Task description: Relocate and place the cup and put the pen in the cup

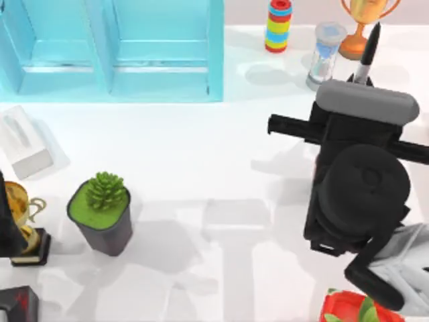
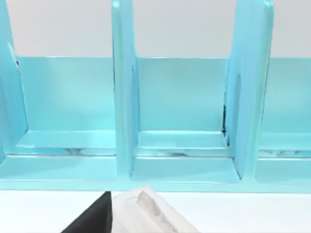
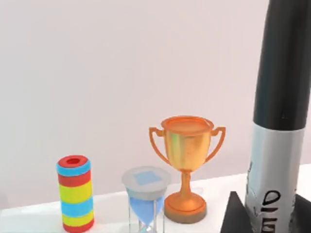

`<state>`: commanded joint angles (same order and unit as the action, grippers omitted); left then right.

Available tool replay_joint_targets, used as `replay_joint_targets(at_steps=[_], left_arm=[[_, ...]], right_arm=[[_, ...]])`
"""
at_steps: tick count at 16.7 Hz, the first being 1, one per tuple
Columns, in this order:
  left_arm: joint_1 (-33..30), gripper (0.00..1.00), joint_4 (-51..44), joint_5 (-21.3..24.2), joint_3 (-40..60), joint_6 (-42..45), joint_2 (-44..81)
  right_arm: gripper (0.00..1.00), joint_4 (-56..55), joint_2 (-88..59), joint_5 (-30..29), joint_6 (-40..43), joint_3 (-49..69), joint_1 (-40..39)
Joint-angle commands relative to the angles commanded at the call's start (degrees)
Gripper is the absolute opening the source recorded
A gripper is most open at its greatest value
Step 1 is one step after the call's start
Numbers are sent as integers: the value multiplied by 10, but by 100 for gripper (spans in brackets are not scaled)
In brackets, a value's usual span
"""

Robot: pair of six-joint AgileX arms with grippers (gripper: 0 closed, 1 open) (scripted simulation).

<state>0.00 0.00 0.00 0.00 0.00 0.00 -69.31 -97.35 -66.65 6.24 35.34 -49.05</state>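
1. The right gripper [image 1: 360, 79] is raised over the right side of the white worktop [image 1: 221, 174], its fingers closed on the slim black marker pen with a white label band [image 1: 368, 55], which stands upright in the grasp; the right wrist view has the pen's barrel [image 3: 278, 121] close up.
2. The pen is lifted, so the pick-up looks done.
3. No brownish-pink cup can be made out; it may be hidden under the right arm, so whether it has been relocated is unclear.
4. Still to do, as I judge it: carry the pen over the cup and lower it in.
5. The left arm is parked at the worktop's left edge, facing the turquoise open shelf unit [image 2: 184, 145]; its fingers' state I cannot tell.
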Motion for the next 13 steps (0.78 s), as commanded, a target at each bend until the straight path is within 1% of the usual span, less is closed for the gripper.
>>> replay_joint_targets(at_steps=[5,13], left_arm=[[0,100,0,0,0,0,0],[0,100,0,0,0,0,0]], right_arm=[[0,-1,-7,8,-3,2,9],[60,-1,-7,8,-3,2,9]])
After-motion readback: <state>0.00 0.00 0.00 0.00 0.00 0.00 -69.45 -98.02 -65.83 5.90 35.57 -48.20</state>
